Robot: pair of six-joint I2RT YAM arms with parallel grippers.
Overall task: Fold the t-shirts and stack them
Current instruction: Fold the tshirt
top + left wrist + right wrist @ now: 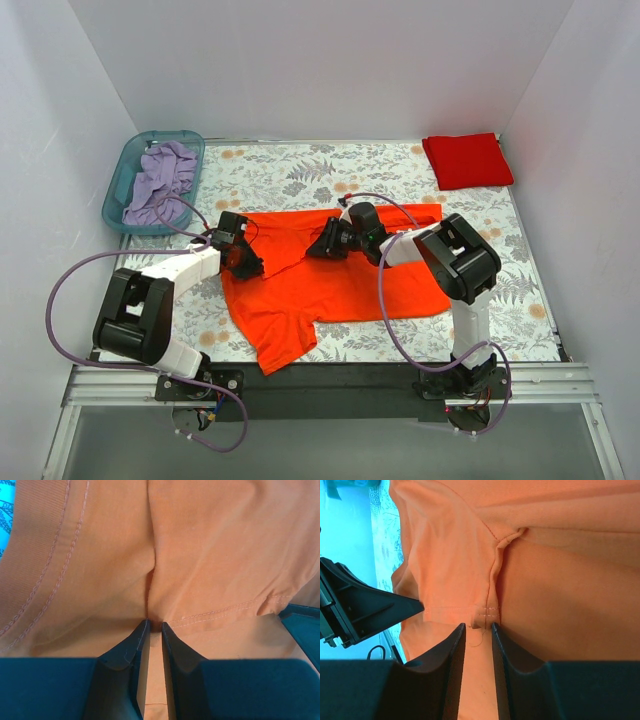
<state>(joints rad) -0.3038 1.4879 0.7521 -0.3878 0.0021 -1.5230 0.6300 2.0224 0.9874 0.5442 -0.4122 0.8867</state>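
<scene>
The bright orange t-shirt (330, 290) lies spread across the middle of the table, its left part creased over. My left gripper (243, 262) is down on the shirt's left side. In the left wrist view that gripper (155, 624) is shut, pinching a crease of orange cloth (210, 555) just below a stitched hem. My right gripper (318, 245) is at the shirt's upper middle. Seen from the right wrist, it (478, 625) is closing around a bunched seam of the orange cloth (445, 555). The deeper red t-shirt (467, 160) sits folded at the back right corner.
A teal basket (118, 185) holding purple cloth (160, 180) stands at the back left. White walls close in the leaf-patterned table (290, 170) on three sides. The left gripper's black body (365, 610) shows in the right wrist view, close by.
</scene>
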